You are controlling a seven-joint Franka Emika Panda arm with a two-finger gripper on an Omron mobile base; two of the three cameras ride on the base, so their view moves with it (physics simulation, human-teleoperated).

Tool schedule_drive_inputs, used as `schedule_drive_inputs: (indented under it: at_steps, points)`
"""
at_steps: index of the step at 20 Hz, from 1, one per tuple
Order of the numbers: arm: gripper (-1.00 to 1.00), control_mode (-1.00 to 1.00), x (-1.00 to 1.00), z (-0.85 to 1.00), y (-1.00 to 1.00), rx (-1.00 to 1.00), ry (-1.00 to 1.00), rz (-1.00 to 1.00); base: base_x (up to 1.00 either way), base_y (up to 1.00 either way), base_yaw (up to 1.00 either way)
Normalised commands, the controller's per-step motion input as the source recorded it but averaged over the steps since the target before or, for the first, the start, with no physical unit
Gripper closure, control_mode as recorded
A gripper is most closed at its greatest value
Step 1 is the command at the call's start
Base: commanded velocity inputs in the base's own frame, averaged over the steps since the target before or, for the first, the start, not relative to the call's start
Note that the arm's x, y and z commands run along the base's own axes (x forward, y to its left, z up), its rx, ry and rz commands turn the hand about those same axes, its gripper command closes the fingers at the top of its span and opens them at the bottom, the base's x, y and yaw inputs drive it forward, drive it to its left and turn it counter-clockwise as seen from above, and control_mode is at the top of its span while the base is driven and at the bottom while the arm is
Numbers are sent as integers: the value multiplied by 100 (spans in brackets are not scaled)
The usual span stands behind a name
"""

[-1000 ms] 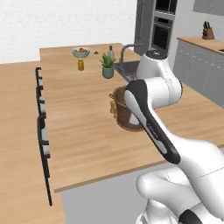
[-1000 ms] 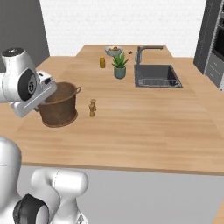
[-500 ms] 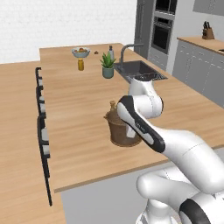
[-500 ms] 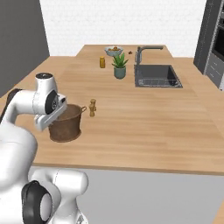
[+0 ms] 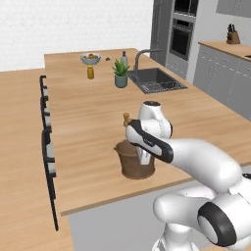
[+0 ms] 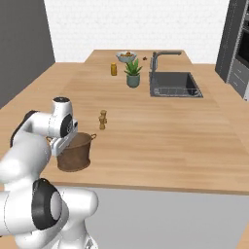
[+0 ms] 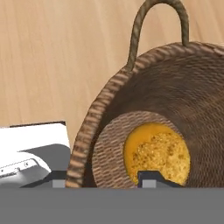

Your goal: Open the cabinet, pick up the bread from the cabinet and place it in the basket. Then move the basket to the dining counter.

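**Basket on the dining desk: position and handling**

At lower centre of the left base view, the basket stands upright on the wide wooden desk, near its front edge. In the right base view it sits at lower left, with a small wooden pepper mill just beyond it. The bread lies on the basket floor, at lower centre of the hand view.

The pincer straddles the rim by one loop handle: one fingertip shows inside the basket above the bread, the other outside the wall. Whether the jaws are clamped on the rim or parted cannot be told.

Handling, as judged: the weave looks stiff and light, rough enough not to slip. The rim beside a handle is the soundest place to grip. The bread is loose inside, so keep the basket level. The placement appears largely complete.
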Motion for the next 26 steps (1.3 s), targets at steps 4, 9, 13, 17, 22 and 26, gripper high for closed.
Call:
schedule_drive_inputs:
  at_steps: [4, 9, 13, 17, 22, 26]
  points:
    - [-100, -100, 2, 7, 0, 0, -3, 11, 0, 0, 0]
    - [-100, -100, -18, 80, 7, 0, -11, 3, 0, 0, 0]
    - [-100, -100, -81, 100, 29, -2, -13, 0, 0, 0, 0]
    - [-100, -100, -100, 88, 52, -4, -14, 0, 0, 0, 0]
    - [-100, -100, -100, 45, 50, -10, -23, 0, 0, 0, 0]
    - [-100, -100, -100, 5, 34, -14, -27, 0, 0, 0, 0]
